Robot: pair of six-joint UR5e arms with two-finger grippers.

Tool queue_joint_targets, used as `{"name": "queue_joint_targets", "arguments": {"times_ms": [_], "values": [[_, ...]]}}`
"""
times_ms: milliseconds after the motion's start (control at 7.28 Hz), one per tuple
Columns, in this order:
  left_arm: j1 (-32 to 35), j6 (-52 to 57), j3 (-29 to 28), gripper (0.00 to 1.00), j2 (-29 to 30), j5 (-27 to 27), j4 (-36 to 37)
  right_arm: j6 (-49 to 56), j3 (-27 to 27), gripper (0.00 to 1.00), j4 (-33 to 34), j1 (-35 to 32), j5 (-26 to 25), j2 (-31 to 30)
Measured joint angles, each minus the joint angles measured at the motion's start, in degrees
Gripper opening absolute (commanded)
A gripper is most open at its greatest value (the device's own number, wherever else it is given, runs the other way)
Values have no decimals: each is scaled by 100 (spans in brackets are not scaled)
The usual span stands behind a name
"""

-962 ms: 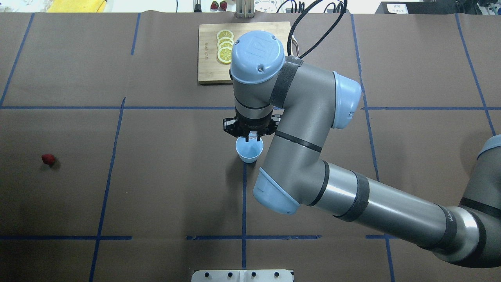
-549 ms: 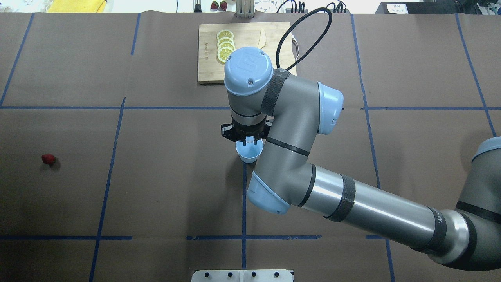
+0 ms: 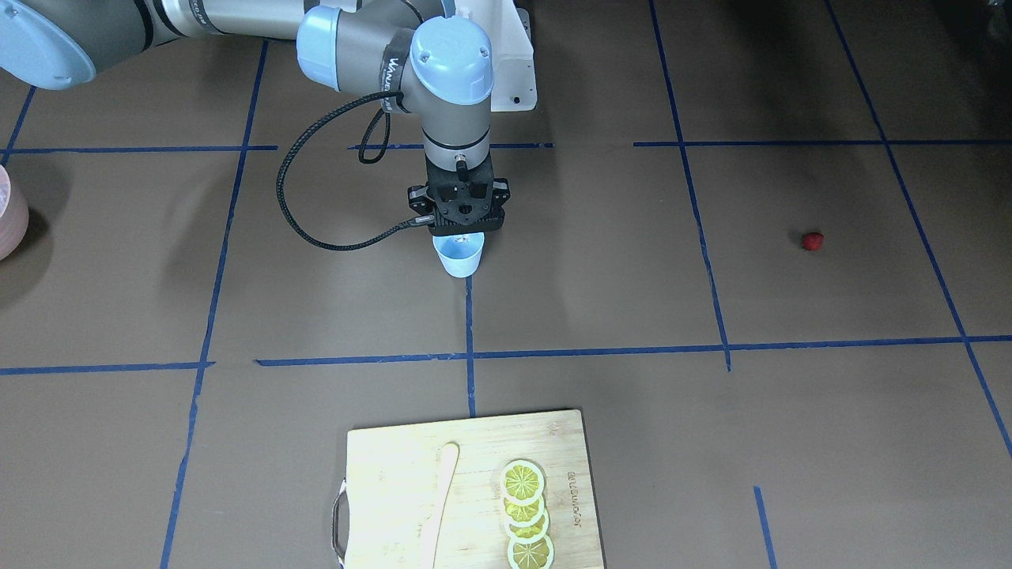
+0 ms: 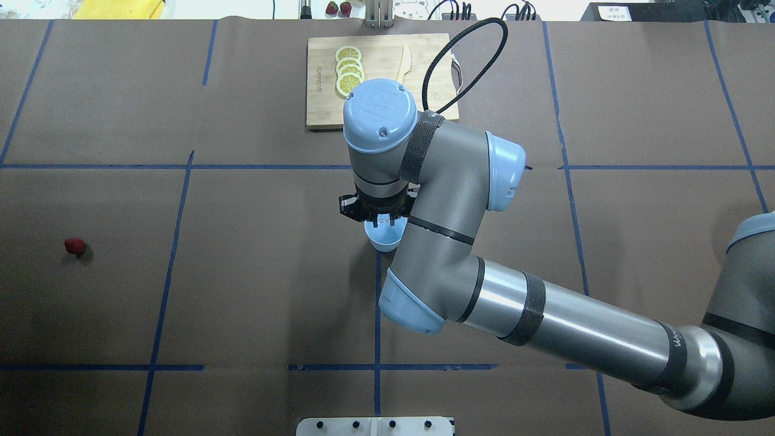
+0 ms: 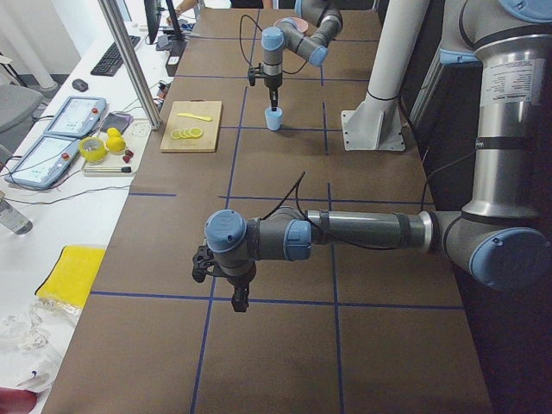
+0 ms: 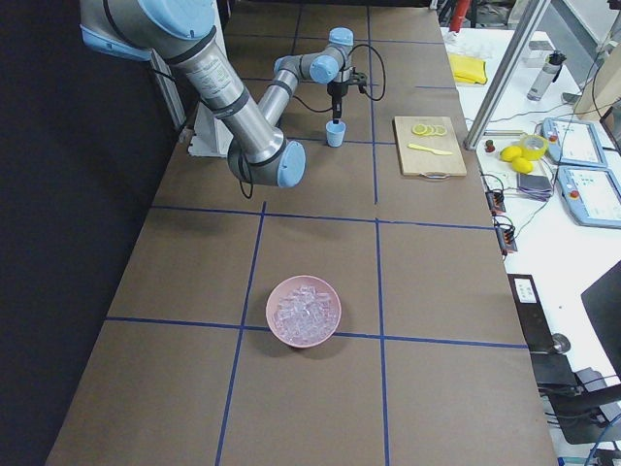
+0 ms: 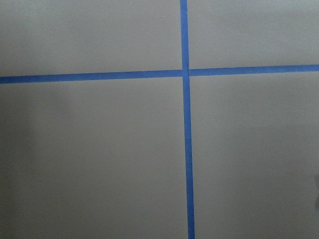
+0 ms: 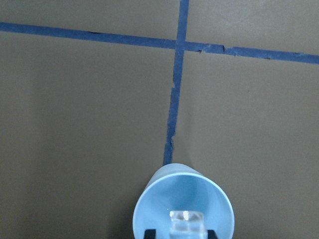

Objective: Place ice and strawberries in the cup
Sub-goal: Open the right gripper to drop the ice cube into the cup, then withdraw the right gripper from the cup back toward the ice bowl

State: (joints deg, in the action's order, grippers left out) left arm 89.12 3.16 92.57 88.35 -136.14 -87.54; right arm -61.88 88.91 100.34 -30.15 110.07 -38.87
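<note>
The task is in its early part, by my reading. The right hand (image 3: 458, 233) hangs straight over the cup (image 4: 382, 241), which stands near the middle of the overhead view on a blue tape line. In the right wrist view, at the bottom centre, a clear cube (image 8: 187, 221) sits at the cup's mouth with a dark fingertip (image 8: 149, 233) close on either side, so the hand is opening and letting go of the cube. The rest of the cup's inside shows only pale blue, with no other ice and no berry that I can make out.

What is left seems to be most of the job: drop this cube, perhaps fetch more from the pink bowl (image 6: 272, 320) low in the right side view, where the ice (image 6: 304, 313) is heaped, and then add the strawberry (image 4: 75, 245). That berry lies alone on the bench (image 4: 242, 290) at the far left of the overhead view, well apart from the cup.

The left hand (image 5: 239, 302) hangs over bare bench in the lower left of the left side view; it is wide open
</note>
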Motion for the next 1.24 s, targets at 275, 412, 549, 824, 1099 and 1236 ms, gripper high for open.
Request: {"name": "queue_joint_targets", "arguments": {"times_ms": [275,412,549,824,1099,1236], "values": [[0,0,0,100,16,0,5,0,11,98,4,0,-1,-3],[0,0,-1,100,26,0,8,0,21,98,8,0,2,-4],[0,0,-2,100,30,0,8,0,33,98,12,0,6,1],[0,-5,5,100,33,0,9,0,47,99,19,0,13,19],[0,-8,19,100,36,0,9,2,121,99,34,-33,20,31],[0,-9,22,100,45,0,9,34,306,100,205,-143,29,7]]}}
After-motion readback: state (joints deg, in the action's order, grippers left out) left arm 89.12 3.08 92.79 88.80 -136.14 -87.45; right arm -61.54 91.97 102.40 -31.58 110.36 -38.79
